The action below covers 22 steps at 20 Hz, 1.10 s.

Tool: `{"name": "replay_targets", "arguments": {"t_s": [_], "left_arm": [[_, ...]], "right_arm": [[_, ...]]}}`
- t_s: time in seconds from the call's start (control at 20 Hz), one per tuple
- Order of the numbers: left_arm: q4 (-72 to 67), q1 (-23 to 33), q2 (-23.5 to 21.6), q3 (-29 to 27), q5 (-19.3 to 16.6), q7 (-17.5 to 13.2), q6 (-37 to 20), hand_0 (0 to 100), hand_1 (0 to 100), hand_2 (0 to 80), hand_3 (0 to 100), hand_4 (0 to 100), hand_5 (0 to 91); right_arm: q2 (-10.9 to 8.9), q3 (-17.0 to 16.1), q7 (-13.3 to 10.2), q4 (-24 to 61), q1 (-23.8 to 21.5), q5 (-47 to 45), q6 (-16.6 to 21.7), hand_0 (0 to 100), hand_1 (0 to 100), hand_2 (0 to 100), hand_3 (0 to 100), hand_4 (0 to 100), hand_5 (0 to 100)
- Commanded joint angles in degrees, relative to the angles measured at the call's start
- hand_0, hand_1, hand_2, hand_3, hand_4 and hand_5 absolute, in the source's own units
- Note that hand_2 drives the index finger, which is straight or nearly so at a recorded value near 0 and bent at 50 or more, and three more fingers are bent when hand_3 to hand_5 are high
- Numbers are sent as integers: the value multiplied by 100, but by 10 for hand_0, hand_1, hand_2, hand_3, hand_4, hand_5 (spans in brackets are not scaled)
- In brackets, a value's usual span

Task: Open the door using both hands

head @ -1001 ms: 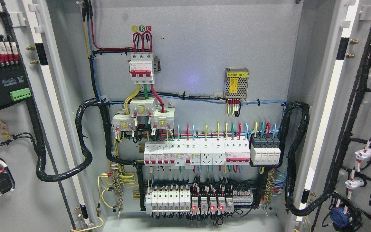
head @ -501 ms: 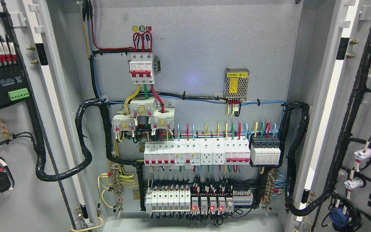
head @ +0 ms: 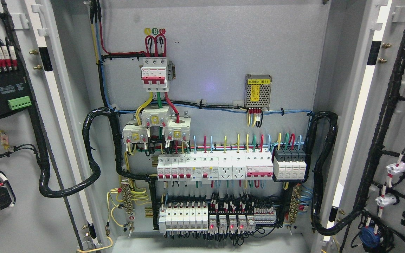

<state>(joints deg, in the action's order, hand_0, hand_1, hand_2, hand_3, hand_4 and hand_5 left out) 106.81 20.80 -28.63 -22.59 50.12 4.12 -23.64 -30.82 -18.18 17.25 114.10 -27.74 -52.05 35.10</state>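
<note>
fingers unseen; both doors [head: 19,158] swung wide open.

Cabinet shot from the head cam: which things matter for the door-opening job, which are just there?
Job:
- left door, swung open, inner face showing
- right door, swung open too
Neither robot hand is in view.

Just there:
- main breaker
- power supply
- breaker row
- black cable loom
- cabinet back panel

A pale grey back panel [head: 216,52] is seen mid-frame, crossed by red, yellow, green and blue wires [head: 237,140]. White breakers [head: 214,168] carry red switches; black conduit [head: 90,151] loops left; grey doors [head: 30,218] flank both edges.
</note>
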Motion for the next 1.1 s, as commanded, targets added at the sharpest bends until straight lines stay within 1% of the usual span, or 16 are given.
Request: {"name": "replay_targets", "arguments": {"t_s": [0.0,0.15,0.3,0.4,0.5,0.6,0.65,0.7,0.75,0.85,1.0,1.05], "left_arm": [[401,73,-11,148,-2,-7,0,0,0,0,0,0,0],[586,126,6,526,-46,-7,0,0,0,0,0,0,0],[753,310,32,807,-134,-7,-17,0,0,0,0,0,0],[797,337,59,1106,-300,-7,-35,0,0,0,0,0,0],[788,389,85,1466,-546,-7,-44,0,0,0,0,0,0],[780,460,190,1844,-810,-7,-53,0,0,0,0,0,0],[780,477,260,2011,-959,-7,-53,0,0,0,0,0,0],[771,478,322,2169,-1134,-7,-61,0,0,0,0,0,0],[753,486,418,2362,-1302,-7,-61,0,0,0,0,0,0],[727,495,577,2644,-1618,-7,-61,0,0,0,0,0,0],[631,592,788,3022,-1961,-7,-61,0,0,0,0,0,0],[569,601,849,3163,-2084,-7,-61,0,0,0,0,0,0]], "right_arm": [[-73,788,15,112,102,37,5,191,0,0,0,0,0],[-73,1053,15,103,120,46,5,191,0,0,0,0,0],[-64,1141,15,103,120,46,-4,191,0,0,0,0,0],[-56,1194,15,103,120,55,-4,190,0,0,0,0,0],[-47,1246,24,95,111,81,-4,190,0,0,0,0,0],[-38,1430,15,33,111,396,-4,190,0,0,0,0,0],[-3,1553,24,-10,111,668,-4,190,0,0,0,0,0],[41,1685,24,-37,102,949,-4,190,0,0,0,0,0],[137,1808,15,-107,85,1204,-4,190,0,0,0,0,0],[383,2045,15,-352,58,1521,-4,191,0,0,0,0,0],[655,2406,24,-1028,76,2013,-4,191,0,0,0,0,0],[708,2529,24,-1335,93,2267,-4,191,0,0,0,0,0]]}}
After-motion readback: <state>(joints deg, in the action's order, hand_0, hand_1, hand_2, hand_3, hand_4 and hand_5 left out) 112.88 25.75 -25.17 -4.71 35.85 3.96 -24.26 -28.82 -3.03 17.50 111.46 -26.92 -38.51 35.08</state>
